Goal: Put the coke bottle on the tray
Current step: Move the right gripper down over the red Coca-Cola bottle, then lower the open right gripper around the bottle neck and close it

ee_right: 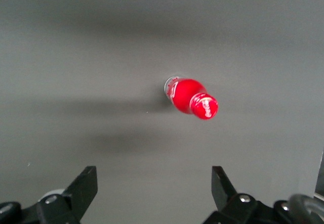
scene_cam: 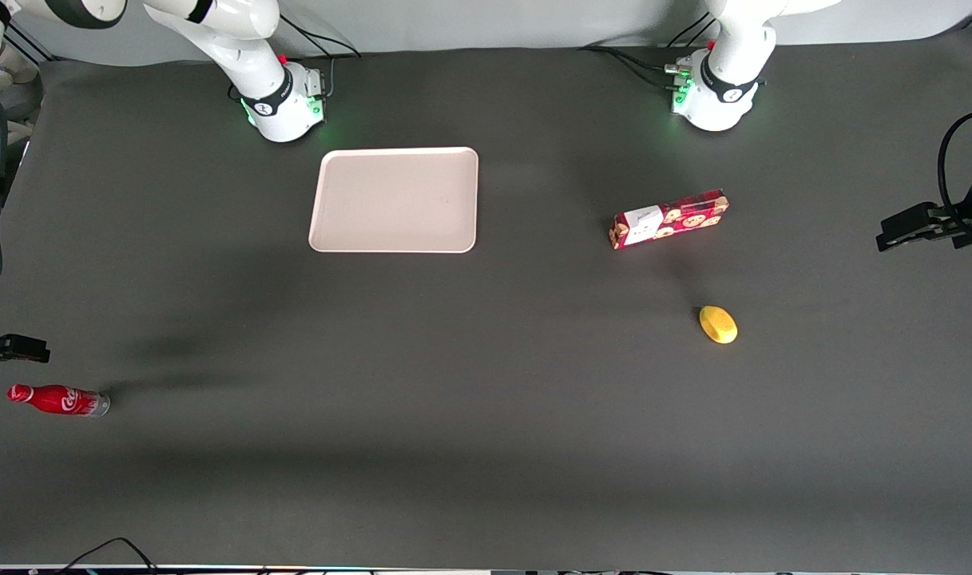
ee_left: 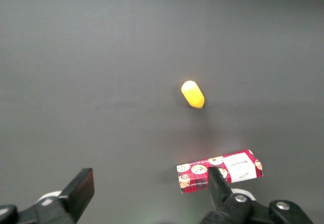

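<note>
The coke bottle (scene_cam: 58, 399), small, red, with a red cap and a silvery base, stands on the dark table at the working arm's end, near the table's edge. In the right wrist view I look down on its cap and shoulder (ee_right: 191, 97). My gripper (scene_cam: 6, 349) hangs above the table, beside the bottle and a little farther from the front camera. Its fingers are wide open and empty (ee_right: 153, 179). The pale pinkish-beige tray (scene_cam: 395, 200) lies empty in front of the working arm's base, well away from the bottle.
A red snack box (scene_cam: 669, 218) lies toward the parked arm's end, and a yellow lemon-like object (scene_cam: 718, 324) lies nearer the front camera than it. Both show in the left wrist view: the box (ee_left: 220, 171) and the yellow object (ee_left: 193, 94).
</note>
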